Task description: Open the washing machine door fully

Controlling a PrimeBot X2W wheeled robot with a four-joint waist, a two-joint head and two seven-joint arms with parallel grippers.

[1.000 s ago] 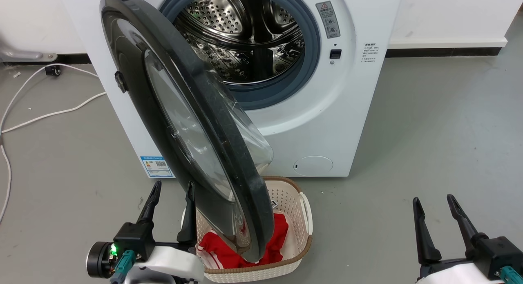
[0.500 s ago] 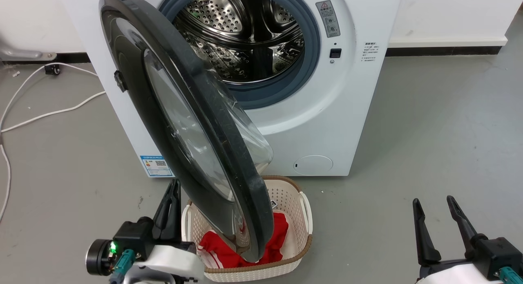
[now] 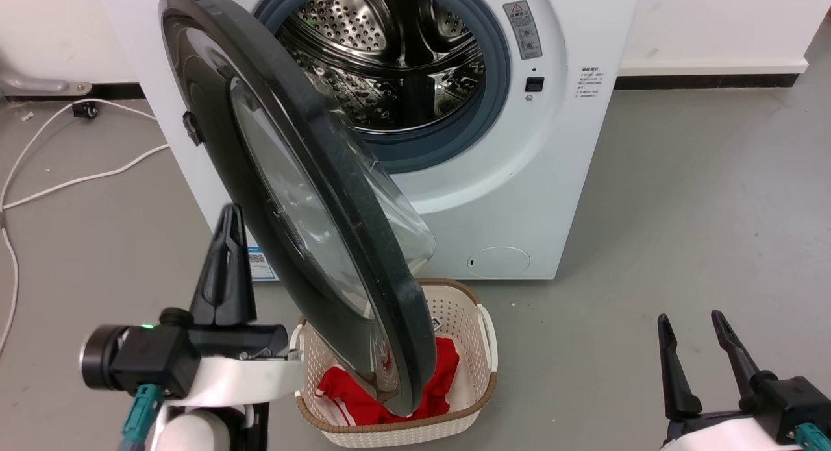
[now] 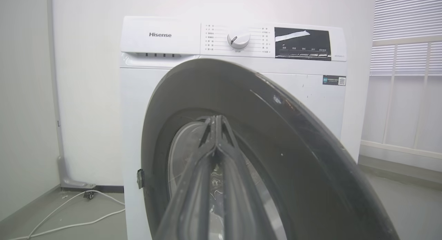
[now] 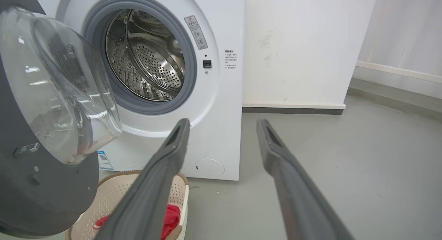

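- Just ahead and to the right of the left gripper (image 3: pixel 228 212) stands the washing machine door (image 3: pixel 214 146). It is swung out almost edge-on from the washing machine (image 3: pixel 519 198), with its hinge on the side nearest this gripper.
- The left gripper's two dark fingers (image 4: pixel 207 146) are pressed tightly together with nothing between them. Their tips point at the door's outer face, toward the glass centre. Whether they touch the door cannot be told.
- Clenched this way, the fingers probably act as one stiff probe for nudging the door rather than clasping it. The door looks only part-way through its swing, so the task seems unfinished.
- The right gripper (image 3: pixel 689 316) sits low and well apart from the door, its fingers spread and empty. It appears to be held out of the swing path.
- Beyond the right gripper's tips, the steel drum (image 5: pixel 148 60) lies open, with the door's clear bowl to their left.
- To the right of the left gripper, under the door's lower edge, sits a laundry basket (image 3: pixel 454 315) holding a red cloth (image 3: pixel 441 373). It may hinder the door, but contact cannot be judged.
- A white cable (image 3: pixel 78 178) trails across the floor well off to the left gripper's left.
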